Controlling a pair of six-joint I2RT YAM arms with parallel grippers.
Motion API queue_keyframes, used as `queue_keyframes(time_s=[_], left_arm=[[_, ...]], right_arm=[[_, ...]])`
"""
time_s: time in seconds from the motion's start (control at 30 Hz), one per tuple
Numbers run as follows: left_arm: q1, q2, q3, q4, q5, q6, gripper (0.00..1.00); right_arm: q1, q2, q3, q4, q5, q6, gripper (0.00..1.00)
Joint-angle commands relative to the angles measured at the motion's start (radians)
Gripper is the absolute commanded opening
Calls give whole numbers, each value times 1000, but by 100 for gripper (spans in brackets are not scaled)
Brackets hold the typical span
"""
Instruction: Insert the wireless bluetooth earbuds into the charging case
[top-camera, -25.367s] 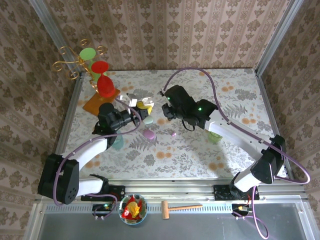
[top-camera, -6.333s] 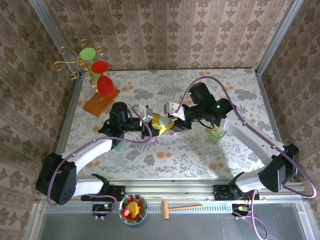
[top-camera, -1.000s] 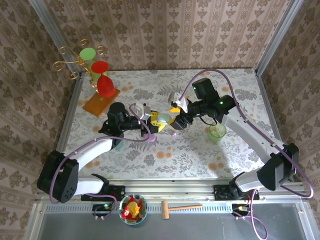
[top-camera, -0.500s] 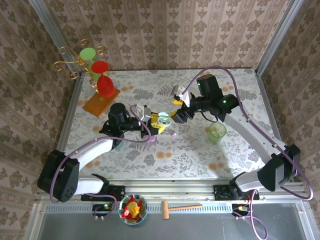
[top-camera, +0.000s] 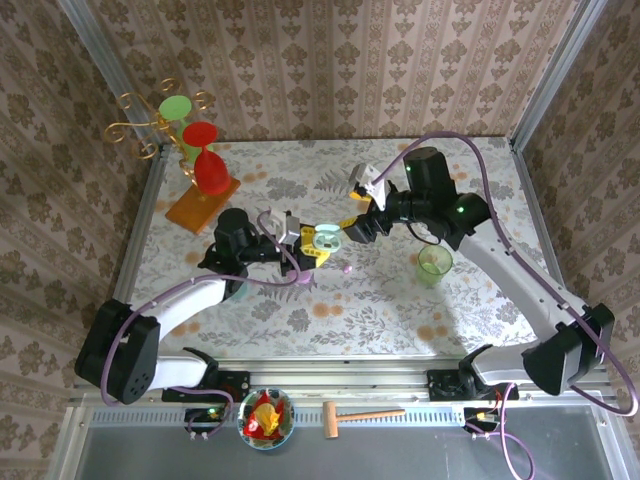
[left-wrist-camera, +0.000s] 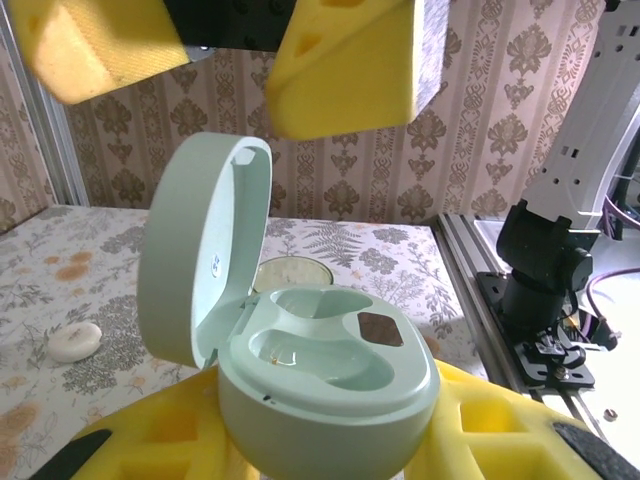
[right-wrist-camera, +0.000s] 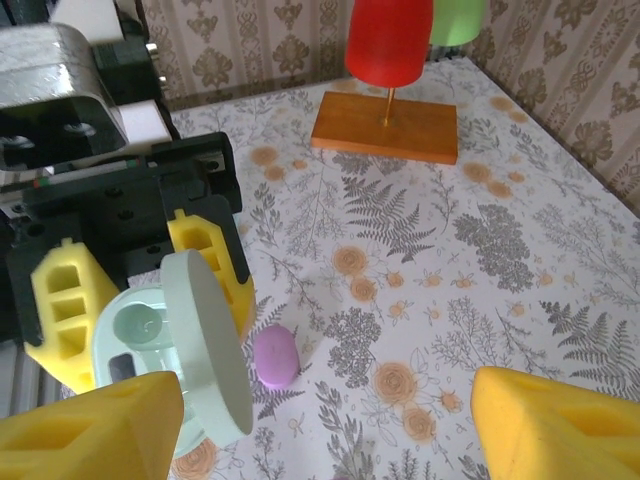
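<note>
Left wrist view – my left gripper pinches the open case; right gripper hangs just above it, spread wide, holding nothing – a lilac earbud lies on the table nearby

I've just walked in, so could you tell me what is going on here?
The left gripper holds the mint charging case with its lid open. The right gripper hovers beside it, fingers wide apart and empty. A small lilac earbud lies on the table, not yet in the case.
</note>
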Motion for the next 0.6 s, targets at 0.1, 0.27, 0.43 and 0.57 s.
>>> queue_keyframes(time_s=[0.1, 0.27, 0.43, 0.57], left_arm=[[45, 39, -33, 238, -39, -126, 31], [58, 29, -33, 248, -60, -136, 31], [60, 16, -38, 238, -69, -131, 31], [60, 10, -38, 244, -70, -132, 31]], right_arm=[[-20, -96, -86, 133, -30, 141, 80], [-75, -143, -175, 301, 52, 315, 92], [-142, -141, -221, 328, 401, 587, 86], [-162, -105, -233, 227, 514, 676, 84]])
